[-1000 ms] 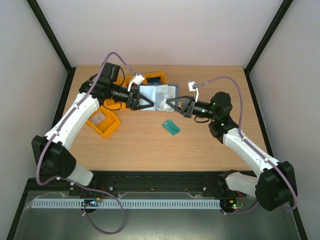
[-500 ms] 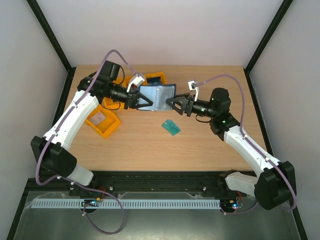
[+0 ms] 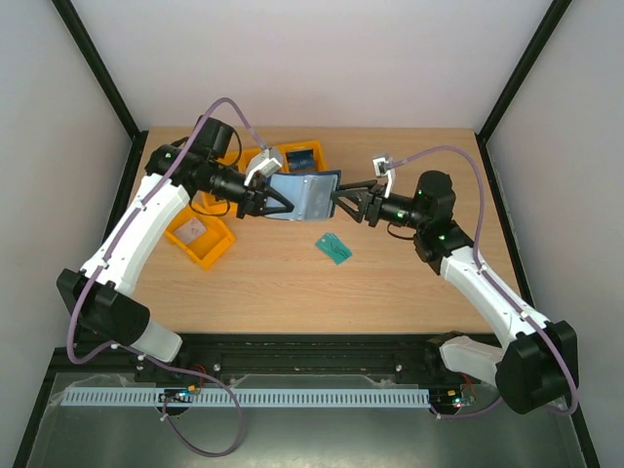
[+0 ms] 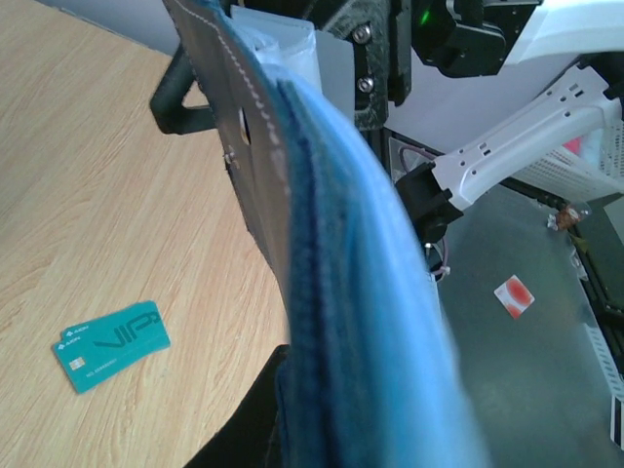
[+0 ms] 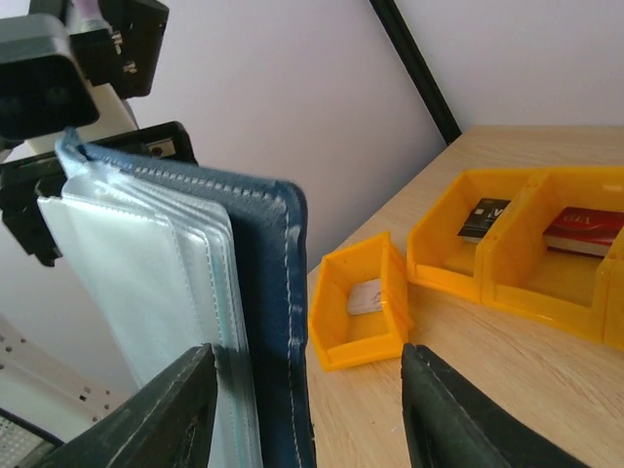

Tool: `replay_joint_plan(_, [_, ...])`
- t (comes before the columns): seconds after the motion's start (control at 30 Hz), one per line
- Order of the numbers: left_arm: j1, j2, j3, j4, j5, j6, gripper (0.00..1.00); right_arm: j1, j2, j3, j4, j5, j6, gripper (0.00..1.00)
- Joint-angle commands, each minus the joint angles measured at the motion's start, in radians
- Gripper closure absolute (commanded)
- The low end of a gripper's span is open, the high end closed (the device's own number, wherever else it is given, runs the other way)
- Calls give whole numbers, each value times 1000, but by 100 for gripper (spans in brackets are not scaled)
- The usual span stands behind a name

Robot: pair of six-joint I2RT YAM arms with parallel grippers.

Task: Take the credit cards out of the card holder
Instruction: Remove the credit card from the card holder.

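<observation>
Wooden table, pale walls; left gripper clamps card holder; right gripper parted.

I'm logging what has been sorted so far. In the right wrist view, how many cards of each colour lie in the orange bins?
Pale card: 1
Dark card: 1
Red card: 1
Total: 3
</observation>
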Motion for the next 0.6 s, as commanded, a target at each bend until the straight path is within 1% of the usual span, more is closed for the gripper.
replay_joint_plan(0.0, [-23, -22, 43, -51, 15, 67, 98, 14, -32, -2, -2, 54, -44, 48])
replay_joint_plan(0.2, [-28, -24, 70, -114, 43, 136, 98, 19, -58, -12, -2, 101, -70, 48])
replay_joint_plan(0.27, [-30, -22, 80, -134, 50, 160, 98, 19, -56, -10, -2, 96, -73, 48])
replay_joint_plan(0.4, [-35, -18, 85, -144, 53, 176, 98, 27, -46, -10, 19, 41, -70, 39])
replay_joint_plan(0.57, [-43, -16, 87, -149, 50, 182, 98, 69, -35, -15, 69, 25, -63, 34])
